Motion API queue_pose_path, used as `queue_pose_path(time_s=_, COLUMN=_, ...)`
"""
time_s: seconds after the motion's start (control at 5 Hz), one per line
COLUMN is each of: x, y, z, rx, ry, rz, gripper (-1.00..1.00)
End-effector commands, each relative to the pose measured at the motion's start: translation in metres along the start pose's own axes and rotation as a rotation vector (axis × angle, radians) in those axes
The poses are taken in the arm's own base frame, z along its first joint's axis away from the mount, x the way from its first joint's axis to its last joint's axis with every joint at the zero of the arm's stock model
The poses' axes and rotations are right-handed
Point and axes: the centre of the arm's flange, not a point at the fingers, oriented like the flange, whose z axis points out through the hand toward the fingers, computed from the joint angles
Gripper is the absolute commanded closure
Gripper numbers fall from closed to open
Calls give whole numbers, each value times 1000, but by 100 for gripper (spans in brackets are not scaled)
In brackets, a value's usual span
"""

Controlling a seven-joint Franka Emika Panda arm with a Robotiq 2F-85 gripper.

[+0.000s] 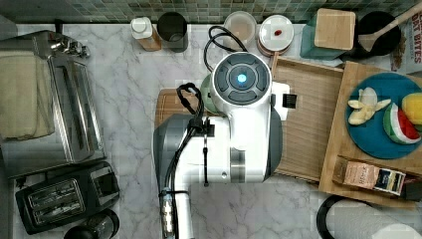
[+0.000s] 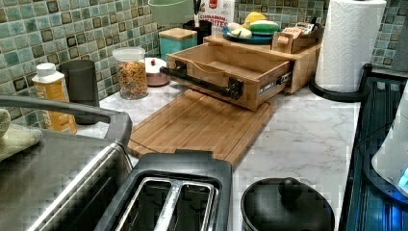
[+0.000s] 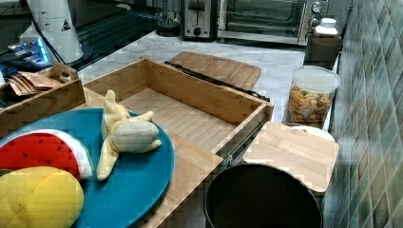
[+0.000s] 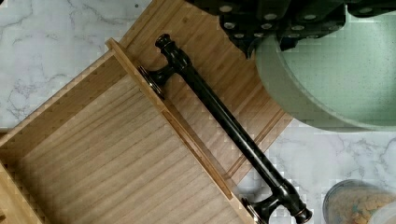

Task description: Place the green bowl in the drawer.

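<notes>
Green bowl (image 4: 336, 79) is up in the tool (image 4: 280, 32): wrist view has the black finger hardware right at the bowl's rim, bowl hanging close under the camera, so I read it as clamped on the rim wall; how wide the fingers stand I can't make out beyond that; in the top view a sliver of the bowl (image 1: 207, 94) peeks out from under the arm's wrist, beside the drawer's handle end. Landmark = drawer (image 2: 226, 72): pulled fully out, floor bare, nothing in it; its black bar handle (image 4: 229, 130) sits on the front wall, over the cutting board (image 2: 202, 125) lying on the counter (image 2: 308, 139). Bowl is outside the drawer, on the handle side, above the cutting board and short of the front wall; cereal jar (image 2: 131, 72) stands off the drawer's front corner toward the tile wall. Why held like this, my read: a rim pinch keeps the bowl mouth-up and lifted high enough to clear handle and front wall before crossing. Orientation: bowl is round, no real long axis; opening looks to face up toward the wrist camera, rim roughly level, slight tilt can't be ruled out. Drawer's long axis runs parallel to the handle; open floor is broad against the bowl, so placement tolerance looks generous. Remaining, as I judge it: carry over the front wall, lower to the floor, release; main risk is the bowl's underside clipping the handle or wall if the height drops early.
</notes>
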Motion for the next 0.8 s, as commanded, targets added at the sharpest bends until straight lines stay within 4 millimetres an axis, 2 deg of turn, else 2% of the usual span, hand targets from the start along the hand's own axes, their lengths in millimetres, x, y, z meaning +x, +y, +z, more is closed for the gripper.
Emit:
queue_pose_path(time_s=0.2, x=0, y=0, z=0, rx=-1, ry=1, rz=0, gripper=100)
queue_pose_path(time_s=0.4, x=30, y=16, z=6, rx=9, ry=23, rz=63, gripper=100)
queue_pose_path(time_s=0.8, x=98, y=67, z=14, rx=82, ry=-54, rz=265, gripper=100)
